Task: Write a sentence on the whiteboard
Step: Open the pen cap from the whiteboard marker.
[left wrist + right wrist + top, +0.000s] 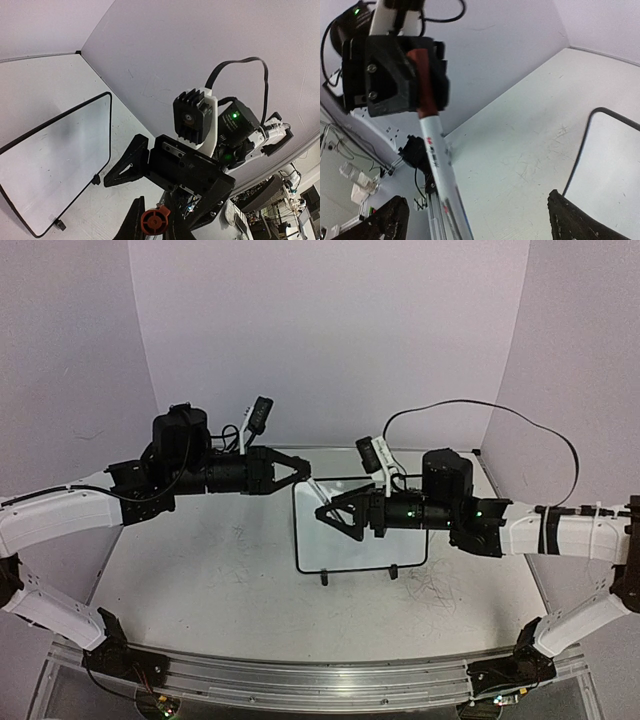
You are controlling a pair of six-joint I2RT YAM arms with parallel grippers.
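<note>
White scuffed table [200,570] carries a small black-rimmed whiteboard [350,552]. The left jaws clamp a white red-ended marker [436,150]; the right jaws gape wide, holding nothing.

— Anything lost from above?
— Can't see the upper right part of the whiteboard [345,548]: covered by the right gripper [332,522] and its arm. Can't follow the marker [318,490] over the whiteboard's top left corner either; loses its lower end behind that gripper.
— And from the left wrist?
— Cuts one end of the whiteboard off at the frame edge. Shows only a red end of the marker at the bottom edge, with the fingers [134,220] of the left gripper [298,476] mostly cropped.
— From the right wrist?
— Crops the whiteboard to one corner at the right edge, runs the marker out the bottom, leaves just the tips of the right fingers [390,220]. Can't read the red print on the marker: too blurred.
</note>
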